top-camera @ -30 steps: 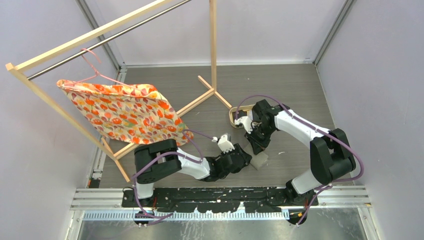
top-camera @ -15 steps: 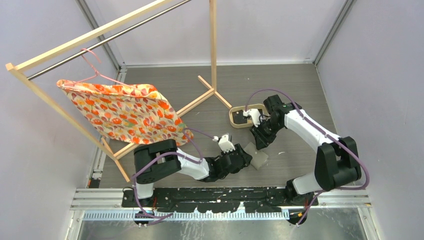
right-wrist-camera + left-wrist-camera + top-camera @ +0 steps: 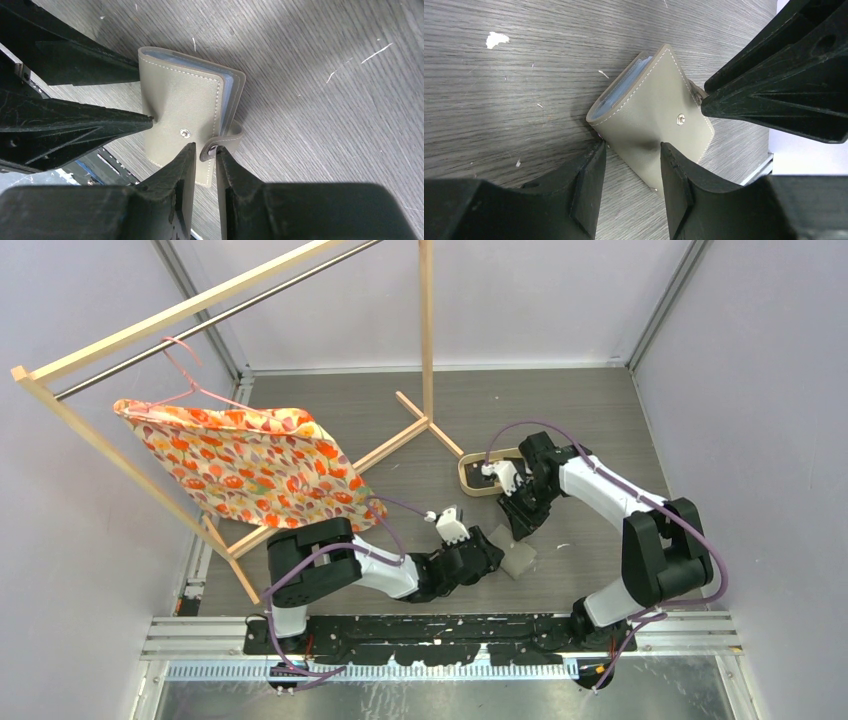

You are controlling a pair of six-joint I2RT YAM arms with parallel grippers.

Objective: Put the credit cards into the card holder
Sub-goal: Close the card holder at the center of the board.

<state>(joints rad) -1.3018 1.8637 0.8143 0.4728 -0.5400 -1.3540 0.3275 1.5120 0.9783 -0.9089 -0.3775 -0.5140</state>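
The grey card holder (image 3: 521, 559) lies folded on the table between both arms. It shows in the left wrist view (image 3: 649, 110) and in the right wrist view (image 3: 177, 105), with pale blue sleeve edges at its open side. My left gripper (image 3: 629, 147) is open, with its fingertips (image 3: 125, 122) resting on the holder's edge. My right gripper (image 3: 204, 147) is closing on the holder's snap strap (image 3: 220, 142), beside the snap stud (image 3: 185, 132). No loose credit card shows clearly.
An oval wood-rimmed tray (image 3: 466, 476) sits behind the right gripper (image 3: 520, 528), with something dark inside, partly hidden by the wrist. A wooden clothes rack (image 3: 427, 340) with an orange patterned cloth (image 3: 250, 465) stands at the left. Its foot (image 3: 440, 435) reaches toward the tray.
The right arm swung right, uncovering the tray, then came slightly back. Its gripper stays at the card holder. The left arm and the card holder have not moved.
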